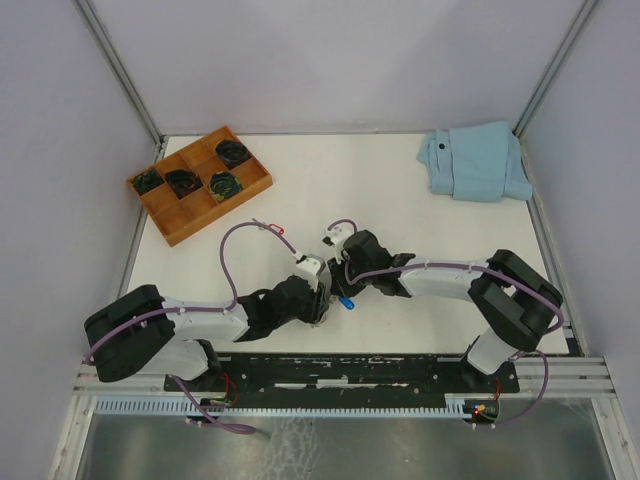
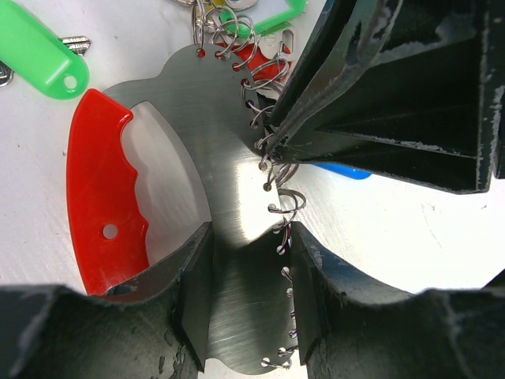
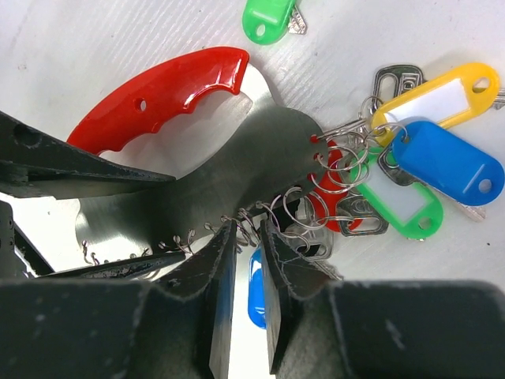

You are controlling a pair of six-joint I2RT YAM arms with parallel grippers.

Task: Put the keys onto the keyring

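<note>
The keyring is a silver metal plate point(image 2: 213, 158) with a red curved band point(image 2: 99, 197) and small wire rings along one edge. It also shows in the right wrist view point(image 3: 229, 170). My left gripper point(image 2: 248, 260) is shut on the plate's lower end. My right gripper point(image 3: 248, 229) is slightly open around a wire ring at the plate's edge, above a blue tag point(image 3: 254, 288). A loose key with a green tag point(image 3: 268, 17) lies beside the red band point(image 3: 166, 91). A red tag point(image 3: 335, 201) and another green tag point(image 3: 406, 209) sit among the rings. Both grippers meet at mid-table point(image 1: 330, 285).
Yellow point(image 3: 438, 95) and blue point(image 3: 446, 162) tags with keys hang from the rings. A wooden tray point(image 1: 165, 215) with dark coiled items stands at the back left. A folded light-blue cloth point(image 1: 478, 160) lies at the back right.
</note>
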